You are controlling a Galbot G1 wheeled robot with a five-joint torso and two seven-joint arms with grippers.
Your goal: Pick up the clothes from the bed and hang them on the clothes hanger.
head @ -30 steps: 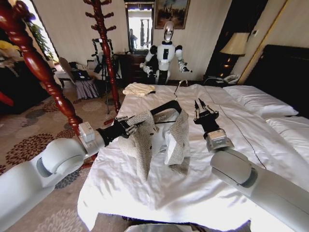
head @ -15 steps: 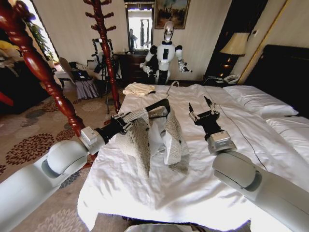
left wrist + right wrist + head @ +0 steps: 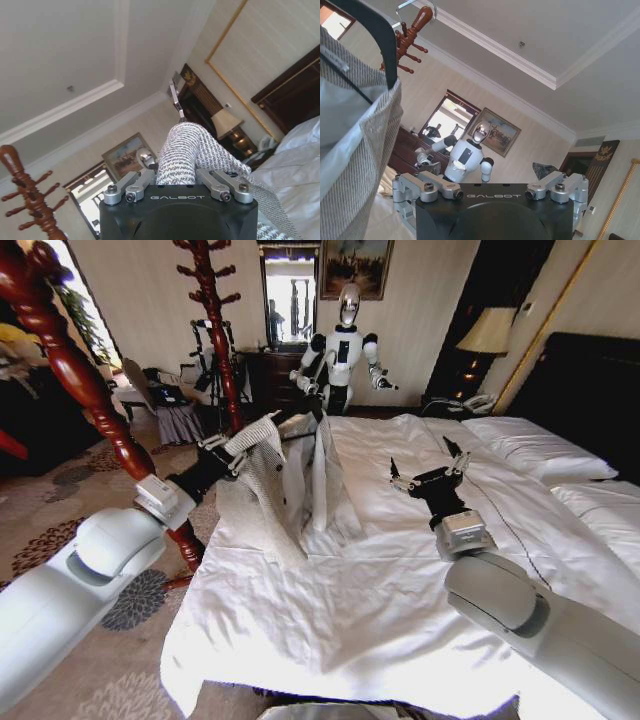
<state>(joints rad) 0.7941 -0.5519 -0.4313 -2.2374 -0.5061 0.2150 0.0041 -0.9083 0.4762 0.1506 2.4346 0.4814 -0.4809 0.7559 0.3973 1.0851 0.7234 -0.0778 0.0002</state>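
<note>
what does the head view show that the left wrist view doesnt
Head view alone: the right gripper open and empty over the bed, the left arm lifting the jacket near the wooden pole, and the black hanger inside the jacket. Both views: the left gripper shut on a fold of the knit. Both show the jacket and the bed.
</note>
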